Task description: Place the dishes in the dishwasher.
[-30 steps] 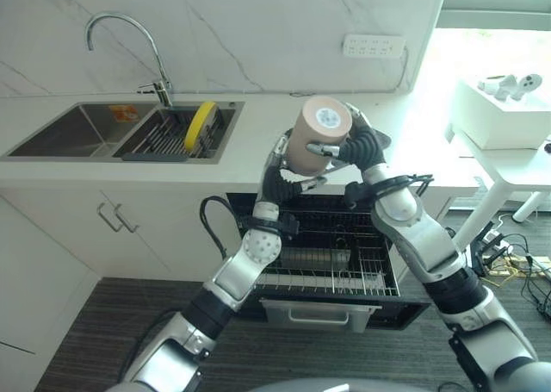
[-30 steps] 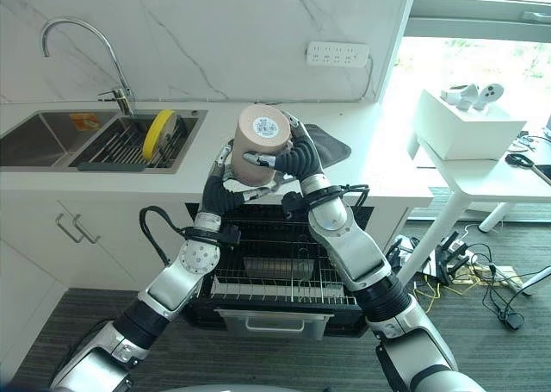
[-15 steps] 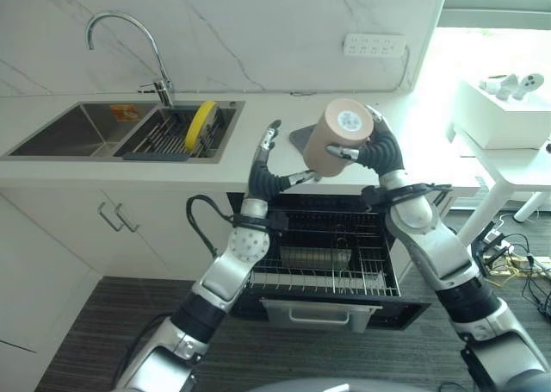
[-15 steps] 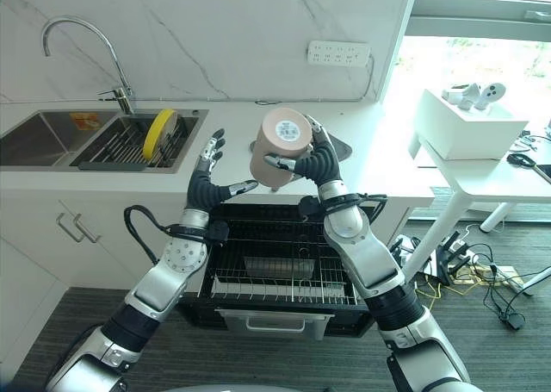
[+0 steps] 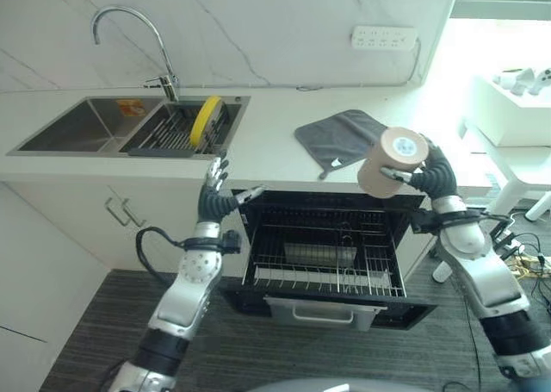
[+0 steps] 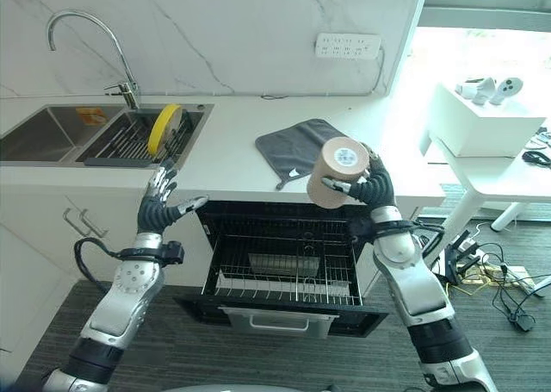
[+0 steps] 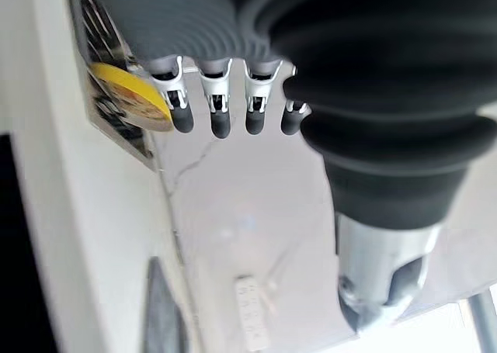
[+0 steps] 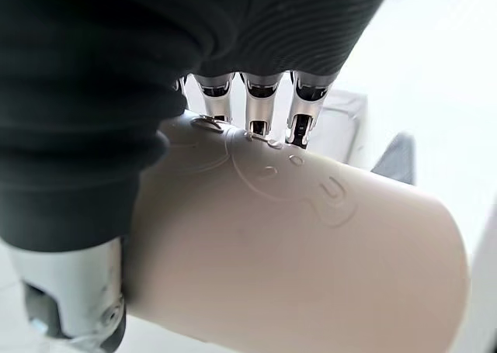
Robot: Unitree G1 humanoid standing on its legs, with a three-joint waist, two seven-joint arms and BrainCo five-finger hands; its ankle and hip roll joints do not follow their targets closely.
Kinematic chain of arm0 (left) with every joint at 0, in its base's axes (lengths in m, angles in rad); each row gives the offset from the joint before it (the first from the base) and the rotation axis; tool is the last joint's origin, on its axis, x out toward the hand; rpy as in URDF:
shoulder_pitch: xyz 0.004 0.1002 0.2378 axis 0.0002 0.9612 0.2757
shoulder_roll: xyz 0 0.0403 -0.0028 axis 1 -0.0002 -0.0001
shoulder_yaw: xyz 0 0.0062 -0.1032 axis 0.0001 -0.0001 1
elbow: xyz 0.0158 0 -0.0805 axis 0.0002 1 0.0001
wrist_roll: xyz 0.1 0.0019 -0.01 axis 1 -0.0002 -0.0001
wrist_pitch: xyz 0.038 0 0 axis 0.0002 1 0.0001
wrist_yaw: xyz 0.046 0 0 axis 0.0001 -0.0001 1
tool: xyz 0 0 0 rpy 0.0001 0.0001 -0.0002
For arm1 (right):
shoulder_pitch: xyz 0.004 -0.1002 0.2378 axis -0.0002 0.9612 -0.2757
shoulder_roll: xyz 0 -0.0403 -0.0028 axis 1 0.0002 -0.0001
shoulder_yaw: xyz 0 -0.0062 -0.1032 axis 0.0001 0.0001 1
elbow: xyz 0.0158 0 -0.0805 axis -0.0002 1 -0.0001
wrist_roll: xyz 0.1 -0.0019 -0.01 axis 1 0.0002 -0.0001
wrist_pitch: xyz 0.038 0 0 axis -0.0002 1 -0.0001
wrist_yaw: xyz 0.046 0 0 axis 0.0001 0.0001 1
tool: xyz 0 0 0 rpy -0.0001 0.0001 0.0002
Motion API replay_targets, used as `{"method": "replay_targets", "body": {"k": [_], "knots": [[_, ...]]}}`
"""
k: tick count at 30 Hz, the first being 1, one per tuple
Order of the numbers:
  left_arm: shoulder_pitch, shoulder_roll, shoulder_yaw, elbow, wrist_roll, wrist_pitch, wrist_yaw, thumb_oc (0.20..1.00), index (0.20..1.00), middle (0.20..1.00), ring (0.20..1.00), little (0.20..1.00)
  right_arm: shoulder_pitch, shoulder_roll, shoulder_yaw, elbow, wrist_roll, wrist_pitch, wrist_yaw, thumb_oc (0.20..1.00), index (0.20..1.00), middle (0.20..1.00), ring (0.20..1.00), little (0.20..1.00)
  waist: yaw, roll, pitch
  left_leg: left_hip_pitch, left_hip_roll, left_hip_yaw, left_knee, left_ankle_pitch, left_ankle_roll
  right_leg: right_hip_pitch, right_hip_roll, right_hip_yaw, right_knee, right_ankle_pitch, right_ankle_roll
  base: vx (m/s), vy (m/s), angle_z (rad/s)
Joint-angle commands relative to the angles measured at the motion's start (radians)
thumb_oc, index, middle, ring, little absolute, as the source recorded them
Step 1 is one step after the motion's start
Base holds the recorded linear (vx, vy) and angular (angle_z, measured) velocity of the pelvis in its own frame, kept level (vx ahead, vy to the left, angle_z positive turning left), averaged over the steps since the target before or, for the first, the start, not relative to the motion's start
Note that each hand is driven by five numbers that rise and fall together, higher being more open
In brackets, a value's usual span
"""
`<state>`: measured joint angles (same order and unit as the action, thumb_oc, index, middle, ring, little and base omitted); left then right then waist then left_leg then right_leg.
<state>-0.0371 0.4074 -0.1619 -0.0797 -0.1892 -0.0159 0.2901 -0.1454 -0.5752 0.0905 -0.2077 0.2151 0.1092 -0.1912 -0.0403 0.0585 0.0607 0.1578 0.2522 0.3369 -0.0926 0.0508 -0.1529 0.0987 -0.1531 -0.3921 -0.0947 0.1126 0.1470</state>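
Observation:
A beige cup [image 5: 389, 161] is held tilted upside down in my right hand [image 5: 430, 177], whose fingers are curled round it, above the right part of the open dishwasher. The cup [image 8: 295, 244] looms close in the right wrist view. The dishwasher's wire rack [image 5: 323, 258] is pulled out below the counter. My left hand [image 5: 217, 198] is open and holds nothing, in front of the counter edge left of the dishwasher. A yellow plate [image 5: 202, 120] stands on edge in the sink rack.
A grey cloth [image 5: 340, 138] lies on the white counter [image 5: 267, 151] above the dishwasher. The steel sink [image 5: 82, 125] with its tap [image 5: 129, 30] is at the left. A white side table [image 5: 516, 99] stands at the right.
My right hand has carried the cup right and lower, off the counter edge. My left hand has drawn away to the left, open. The camera has shifted and the grey cloth now shows.

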Motion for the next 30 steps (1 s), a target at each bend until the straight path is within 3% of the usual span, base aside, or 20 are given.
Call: {"method": "replay_targets", "body": {"k": [1, 5, 8, 11, 12, 16, 18, 23, 28, 30], "knots": [[-0.137, 0.074, -0.029, -0.059, -0.068, -0.029, -0.067, 1.0, 1.0, 1.0, 1.0, 1.0, -0.136, -0.009, -0.058, -0.072, -0.014, -0.114, 0.001, 0.2, 0.2, 0.2, 0.2, 0.2, 0.008, -0.055, 0.097, -0.064, -0.018, -0.048, 0.161, -0.075, 0.016, -0.011, -0.041, 0.066, 0.191, -0.185, -0.009, -0.16, -0.081, 0.0], [-0.266, 0.096, -0.072, -0.023, -0.075, -0.04, -0.055, 1.0, 1.0, 1.0, 1.0, 1.0, -0.268, -0.047, -0.043, -0.024, -0.016, -0.133, -0.027, 0.2, 0.2, 0.2, 0.2, 0.2, -0.002, -0.061, 0.19, -0.244, 0.008, -0.092, 0.326, -0.125, 0.003, -0.171, -0.063, 0.106, 0.322, -0.226, -0.013, -0.31, -0.054, 0.18], [-0.347, 0.149, -0.073, -0.037, -0.094, 0.016, -0.152, 1.0, 1.0, 1.0, 1.0, 1.0, -0.341, -0.089, -0.048, -0.033, -0.01, -0.129, -0.019, 0.2, 0.2, 0.2, 0.2, 0.2, -0.019, -0.06, 0.258, -0.389, 0.028, -0.116, 0.432, -0.149, 0.013, -0.336, -0.108, 0.14, 0.451, -0.243, -0.009, -0.27, 0.022, -0.09], [-0.377, 0.198, -0.091, -0.058, -0.111, 0.038, -0.231, 1.0, 1.0, 1.0, 1.0, 1.0, -0.356, -0.123, -0.036, -0.039, -0.005, -0.137, -0.031, 0.2, 0.2, 0.2, 0.2, 0.2, -0.032, -0.057, 0.29, -0.457, 0.035, -0.129, 0.491, -0.164, 0.02, -0.425, -0.133, 0.162, 0.525, -0.248, 0.0, -0.13, 0.039, 0.0], [-0.389, 0.214, -0.094, -0.065, -0.109, 0.014, -0.252, 1.0, 1.0, 1.0, 1.0, 1.0, -0.365, -0.132, -0.032, -0.04, -0.002, -0.136, -0.033, 0.2, 0.2, 0.2, 0.2, 0.2, -0.037, -0.056, 0.298, -0.471, 0.036, -0.13, 0.506, -0.17, 0.022, -0.444, -0.138, 0.17, 0.54, -0.25, 0.003, -0.07, 0.043, 0.03], [-0.436, 0.275, -0.107, -0.06, -0.161, 0.015, -0.278, 1.0, 1.0, 1.0, 1.0, 1.0, -0.394, -0.157, -0.013, -0.032, -0.003, -0.144, -0.034, 0.2, 0.2, 0.2, 0.2, 0.2, -0.048, -0.051, 0.322, -0.51, 0.045, -0.136, 0.557, -0.189, 0.027, -0.506, -0.163, 0.198, 0.599, -0.254, 0.018, -0.05, 0.051, -0.06], [-0.485, 0.323, -0.13, -0.043, -0.053, 0.064, -0.323, 1.0, 1.0, 1.0, 1.0, 1.0, -0.442, -0.183, -0.002, -0.026, -0.012, -0.128, -0.026, 0.2, 0.2, 0.2, 0.2, 0.2, -0.057, -0.044, 0.348, -0.526, 0.054, -0.136, 0.586, -0.208, 0.026, -0.542, -0.176, 0.219, 0.64, -0.266, 0.03, -0.07, 0.079, -0.13], [-0.558, 0.427, -0.15, 0.005, 0.018, 0.163, -0.33, 1.0, 1.0, 1.0, 1.0, 1.0, -0.492, -0.237, 0.003, -0.028, 0.014, -0.105, -0.021, 0.2, 0.2, 0.2, 0.2, 0.2, -0.065, -0.036, 0.356, -0.522, 0.058, -0.12, 0.575, -0.202, 0.024, -0.565, -0.186, 0.231, 0.657, -0.266, 0.036, -0.04, 0.066, -0.03], [-0.643, 0.448, -0.194, 0.101, 0.139, 0.26, -0.348, 1.0, 1.0, 1.0, 1.0, 1.0, -0.533, -0.235, 0.017, -0.016, 0.001, -0.098, 0.006, 0.2, 0.2, 0.2, 0.2, 0.2, -0.078, -0.031, 0.366, -0.505, 0.048, -0.106, 0.558, -0.207, 0.025, -0.573, -0.184, 0.238, 0.669, -0.276, 0.037, -0.03, 0.062, -0.04], [-0.683, 0.463, -0.232, 0.154, 0.229, 0.337, -0.409, 1.0, 1.0, 1.0, 1.0, 1.0, -0.557, -0.24, 0.028, -0.006, 0.0, -0.096, 0.026, 0.2, 0.2, 0.2, 0.2, 0.2, -0.083, -0.028, 0.366, -0.495, 0.041, -0.101, 0.551, -0.209, 0.027, -0.569, -0.18, 0.242, 0.666, -0.279, 0.035, 0.0, 0.072, -0.05]]}}
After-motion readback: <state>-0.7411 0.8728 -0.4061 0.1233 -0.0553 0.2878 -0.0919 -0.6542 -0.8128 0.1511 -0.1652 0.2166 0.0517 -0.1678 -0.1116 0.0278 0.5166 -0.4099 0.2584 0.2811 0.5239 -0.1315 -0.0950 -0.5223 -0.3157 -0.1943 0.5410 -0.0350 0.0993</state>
